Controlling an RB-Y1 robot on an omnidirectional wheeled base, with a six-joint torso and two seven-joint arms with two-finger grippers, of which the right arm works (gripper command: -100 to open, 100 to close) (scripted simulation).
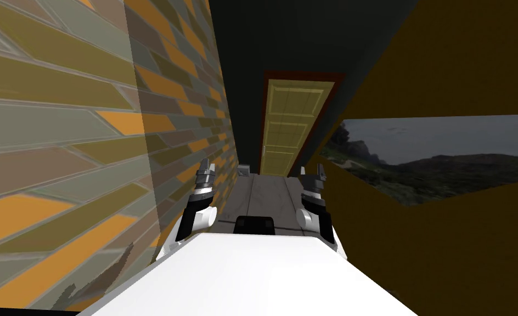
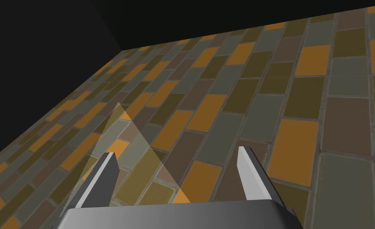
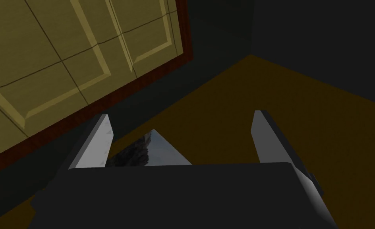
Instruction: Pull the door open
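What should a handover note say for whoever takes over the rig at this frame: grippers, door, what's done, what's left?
Left gripper: open, empty, held ahead of the chest beside the tiled wall.
Right gripper: open, empty, also ahead of the chest.
Door: yellow, panelled, in a dark red frame at the far end of the corridor. It looks shut, and no handle can be made out.
Done: nothing on the door yet.
Left: drive up, find and grip the handle, pull the door open.

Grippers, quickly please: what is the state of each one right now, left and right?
Left gripper: open, holding nothing, pointed at the tiled wall.
Right gripper: open, holding nothing, not touching the yellow door.
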